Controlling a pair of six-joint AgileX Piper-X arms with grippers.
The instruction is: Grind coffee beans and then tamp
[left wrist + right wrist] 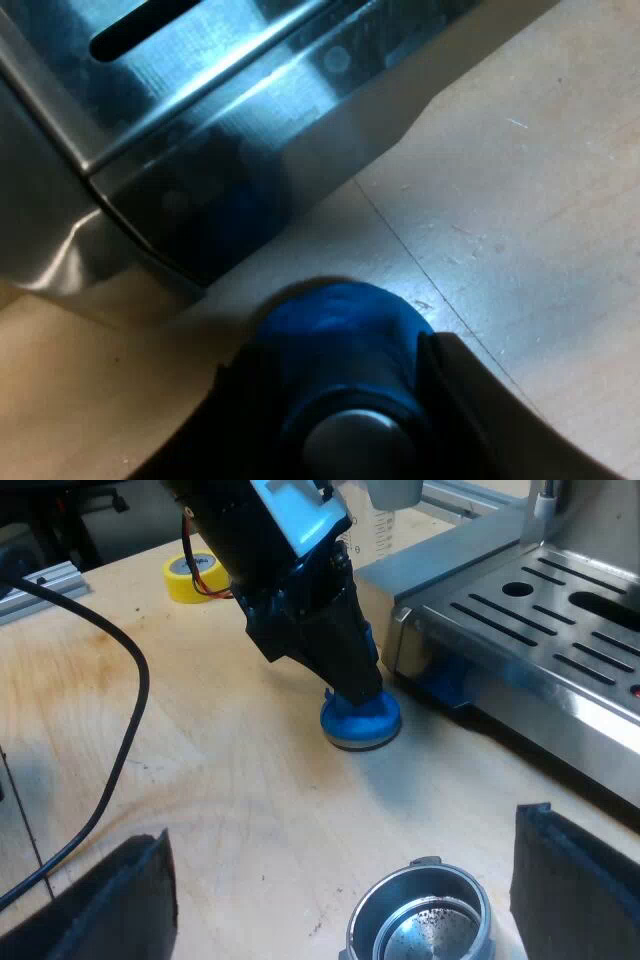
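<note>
Left wrist view: the left claw [338,365] reaches down over a blue tamper [335,320], one black finger pressed against each side of its rounded blue handle, so it appears clamped on it. The tamper stands on a pale wooden tabletop [520,200], just beside the lower steel edge of the espresso machine [200,120].

Right wrist view: the same tamper [360,723] stands upright on its wide round base, close to the corner of the machine's slotted drip tray [560,620], with the left claw [355,690] coming down on it from above. The right claw [340,850] has its two fingers spread wide apart and holds nothing. Between and beyond them lies the round metal basket of the holder [420,925], bare metal inside apart from a few dark specks of coffee. A yellow roll of tape [190,575] lies farther off on the tabletop.

The tamper is probably rigid and bottom-heavy, since the base looks like metal under the blue shell. The handle looks smooth, so a light squeeze could let it slip or twist. The safest hold is likely across the handle above the flared base, keeping it upright. The nearly empty basket suggests that grinding is not yet done.
</note>
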